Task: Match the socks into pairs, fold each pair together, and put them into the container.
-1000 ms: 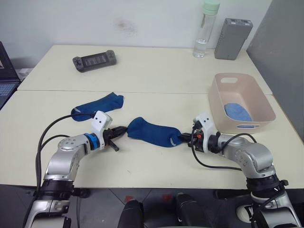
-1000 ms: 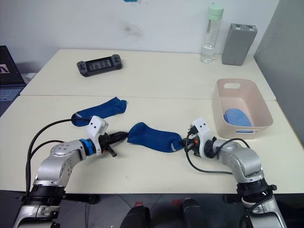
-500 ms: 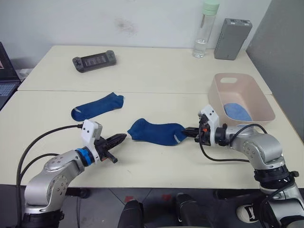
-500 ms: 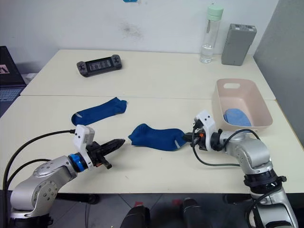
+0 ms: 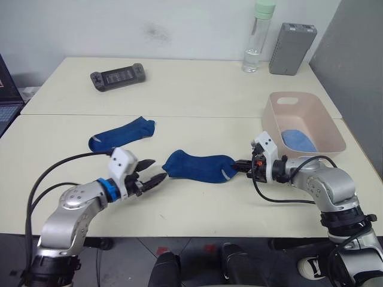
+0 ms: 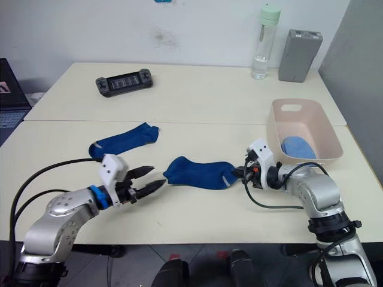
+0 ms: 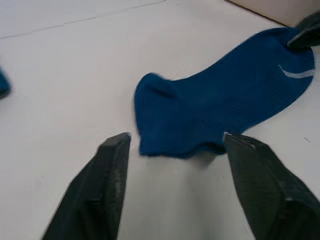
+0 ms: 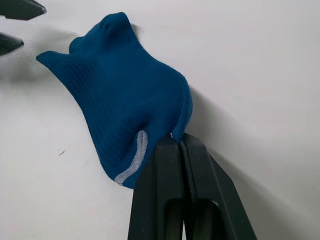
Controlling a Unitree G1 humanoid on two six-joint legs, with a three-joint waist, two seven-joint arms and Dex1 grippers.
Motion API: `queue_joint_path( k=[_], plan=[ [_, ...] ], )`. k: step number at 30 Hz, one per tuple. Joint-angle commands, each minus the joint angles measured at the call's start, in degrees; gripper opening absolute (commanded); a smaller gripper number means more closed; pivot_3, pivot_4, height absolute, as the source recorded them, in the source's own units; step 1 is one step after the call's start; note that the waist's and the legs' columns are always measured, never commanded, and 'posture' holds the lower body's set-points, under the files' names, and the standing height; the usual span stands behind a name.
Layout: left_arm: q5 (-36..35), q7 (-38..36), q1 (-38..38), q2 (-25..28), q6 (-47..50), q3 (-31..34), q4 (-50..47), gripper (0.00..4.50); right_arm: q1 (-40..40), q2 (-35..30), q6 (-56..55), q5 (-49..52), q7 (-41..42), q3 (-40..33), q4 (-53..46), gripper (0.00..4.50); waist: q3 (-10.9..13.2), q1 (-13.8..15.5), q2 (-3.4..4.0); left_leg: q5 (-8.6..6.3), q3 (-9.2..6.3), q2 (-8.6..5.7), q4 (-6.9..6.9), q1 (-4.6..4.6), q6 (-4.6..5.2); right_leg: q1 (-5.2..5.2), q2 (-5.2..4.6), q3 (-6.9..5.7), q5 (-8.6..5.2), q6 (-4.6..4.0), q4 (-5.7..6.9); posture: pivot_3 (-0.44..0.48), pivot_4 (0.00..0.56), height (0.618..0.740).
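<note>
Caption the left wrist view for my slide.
Open left gripper faces the free end of a dark blue sock lying on the white table.

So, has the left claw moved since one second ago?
Yes. The left claw has backed off from the dark blue sock toward the table's near edge, and stands open just short of it.

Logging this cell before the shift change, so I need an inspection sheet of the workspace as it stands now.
Surface: two cream tabletops pushed together, seam between them.
Job's things: dark blue fabric sock flat between the arms; second dark blue sock lying apart; pale pink plastic bin holding a light blue folded bundle.
Clutter: black handheld game console, clear water bottle with green cap, grey box.
Grippers: left pincer open, just short of the near sock; right pincer shut on that sock's other end.
Cables: black cable looping off the left arm, another at the right wrist.
Surroundings: white wall, laptop edge.
</note>
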Motion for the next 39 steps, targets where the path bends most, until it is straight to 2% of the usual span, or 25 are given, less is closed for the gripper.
queue_joint_path(
  k=[1, 6, 11, 14, 19, 26, 30, 34, 36, 39],
  plan=[
    [6.60, -3.66, -1.10, 2.03, -10.28, -4.27, 3.81, 4.46, 0.39, -0.17, -0.62, 0.22, -0.14, -0.46, -2.26, 0.00, 0.00, -0.17, 0.00, 0.00, 0.01, 0.00, -0.01, 0.01, 0.00, 0.00, 0.00, 0.01, 0.00, -0.01, -0.01, 0.000, 0.150, 0.740],
    [12.11, -5.05, -4.68, 2.87, -18.93, -7.30, 10.69, 4.49, 0.63, -0.04, -0.42, 0.33, -0.55, -0.61, -2.79, 0.00, 0.00, -0.28, 0.00, 0.00, 0.03, 0.02, -0.01, -0.03, 0.01, -0.03, 0.00, 0.02, -0.01, -0.02, -0.06, 0.000, 0.150, 0.740],
    [14.74, -3.07, -9.89, -0.33, -25.34, -8.66, 16.43, 4.49, 0.83, 0.34, -0.25, 0.44, -0.95, -0.45, -3.18, 0.00, 0.00, -0.25, 0.00, 0.00, 0.01, 0.02, 0.01, -0.04, 0.01, -0.01, 0.00, 0.00, 0.00, -0.01, -0.05, 0.000, 0.150, 0.740],
    [14.57, -4.29, -11.19, -1.27, -26.12, -9.24, 17.76, 3.88, 0.86, 0.46, -0.34, 0.43, -1.07, -0.34, -3.11, 0.00, 0.00, -0.21, 0.00, 0.00, 0.02, 0.01, 0.01, -0.06, 0.01, -0.01, 0.00, 0.00, 0.00, -0.01, -0.07, 0.000, 0.150, 0.740],
    [12.57, -7.05, -12.17, -1.48, -25.25, -9.58, 17.81, 2.24, 0.40, 0.66, -0.70, 0.19, -1.16, -0.24, -2.39, 0.00, 0.00, -0.33, 0.00, -0.01, 0.01, 0.02, 0.00, -0.06, 0.02, -0.02, 0.01, 0.00, 0.00, -0.01, -0.07, 0.000, 0.150, 0.740],
    [10.41, -10.80, -9.28, -0.14, -19.09, -10.19, 11.97, 0.03, -2.59, 2.25, -3.76, -1.53, -0.14, 1.87, 1.95, 0.00, 0.00, -0.51, 0.00, -0.01, 0.03, 0.02, 0.01, -0.04, 0.02, -0.01, 0.01, 0.02, 0.00, -0.01, -0.06, 0.000, 0.150, 0.740],
    [9.63, -11.16, -8.41, 0.58, -13.34, -10.16, 7.70, 0.03, -6.91, 4.69, -8.36, -4.05, 1.61, 4.65, 8.27, 0.00, 0.00, -0.46, 0.00, -0.01, -0.01, 0.03, 0.01, -0.05, 0.02, -0.01, 0.01, -0.02, 0.00, -0.01, -0.04, 0.000, 0.150, 0.740],
    [4.46, -12.14, -7.49, 1.04, -2.62, -9.97, -0.44, 0.03, -12.82, 8.69, -14.88, -7.26, 4.25, 7.41, 17.55, 0.00, 0.00, -0.61, 0.01, -0.01, 0.01, 0.03, 0.02, -0.04, 0.02, -0.02, 0.01, 0.00, 0.00, -0.01, -0.01, 0.000, 0.150, 0.740],
    [0.51, -12.25, -7.69, 0.65, 4.33, -11.01, -6.17, 0.03, -17.07, 12.03, -18.97, -8.69, 6.17, 8.55, 23.67, 0.00, 0.01, -0.58, 0.01, -0.01, -0.02, 0.03, 0.01, -0.05, 0.02, -0.02, 0.01, -0.04, 0.00, -0.01, -0.02, 0.000, 0.150, 0.740],
    [-0.77, -11.38, -8.77, -0.33, 9.18, -13.96, -11.27, 0.03, -22.98, 16.85, -25.08, -11.17, 7.60, 9.12, 33.62, 0.00, 0.01, -0.62, 0.02, -0.01, -0.02, 0.03, 0.02, -0.04, 0.02, -0.01, 0.01, -0.04, 0.01, -0.04, -0.01, 0.000, 0.150, 0.740]
  ],
)
